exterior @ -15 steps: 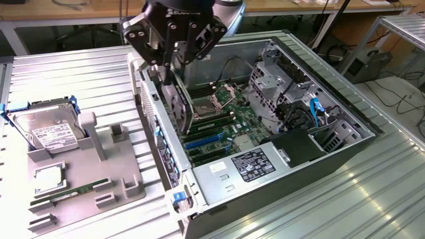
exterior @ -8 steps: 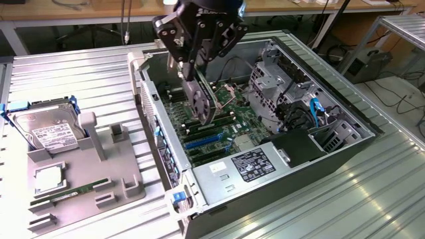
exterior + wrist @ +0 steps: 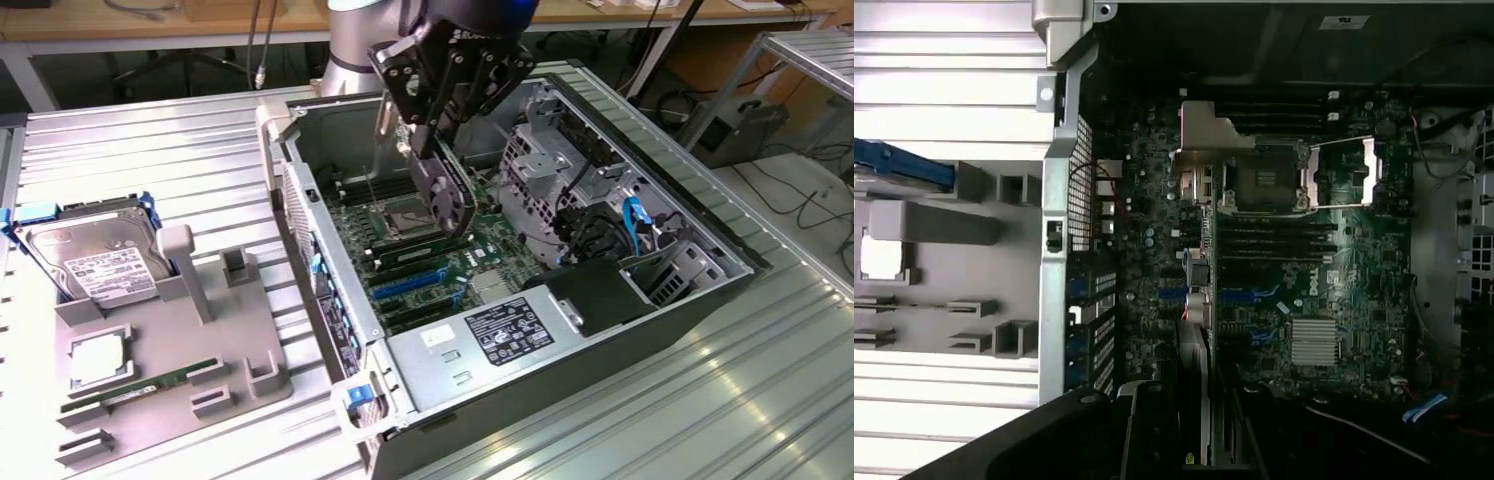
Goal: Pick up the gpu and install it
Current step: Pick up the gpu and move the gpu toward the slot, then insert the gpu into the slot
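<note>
Ribbed metal table (image 3: pixel 160 130) carrying an open computer case (image 3: pixel 561 390). 1 gripper (image 3: pixel 430 140) is clamped on the gpu (image 3: pixel 451 200), held on edge above the motherboard (image 3: pixel 501 245). The card is probably light, stiff and fragile, and best gripped along its upper edge.

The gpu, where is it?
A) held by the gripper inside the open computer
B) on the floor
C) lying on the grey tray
A: the gripper clamps the gpu, which hangs on edge inside the open computer case, above the motherboard.
</note>
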Robot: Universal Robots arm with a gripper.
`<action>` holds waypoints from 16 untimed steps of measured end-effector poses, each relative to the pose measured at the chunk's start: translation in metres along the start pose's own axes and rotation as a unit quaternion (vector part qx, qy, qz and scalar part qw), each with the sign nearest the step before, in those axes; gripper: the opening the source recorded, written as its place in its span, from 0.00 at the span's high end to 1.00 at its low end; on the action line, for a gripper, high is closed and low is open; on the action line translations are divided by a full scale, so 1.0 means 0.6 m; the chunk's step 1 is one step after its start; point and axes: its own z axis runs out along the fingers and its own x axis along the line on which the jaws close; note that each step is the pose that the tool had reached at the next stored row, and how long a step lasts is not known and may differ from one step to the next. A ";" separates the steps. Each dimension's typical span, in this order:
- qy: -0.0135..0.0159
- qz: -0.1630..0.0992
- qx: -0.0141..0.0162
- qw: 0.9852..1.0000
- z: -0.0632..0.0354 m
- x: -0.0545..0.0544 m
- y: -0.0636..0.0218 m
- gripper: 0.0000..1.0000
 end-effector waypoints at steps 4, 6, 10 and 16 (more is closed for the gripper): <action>0.000 0.000 0.000 1.000 0.015 -0.045 0.004 0.74; 0.000 0.001 0.000 1.000 0.023 -0.065 0.003 0.74; 0.000 0.002 0.000 1.000 0.035 -0.077 0.003 0.74; 0.000 0.002 0.000 1.000 0.035 -0.077 0.003 0.74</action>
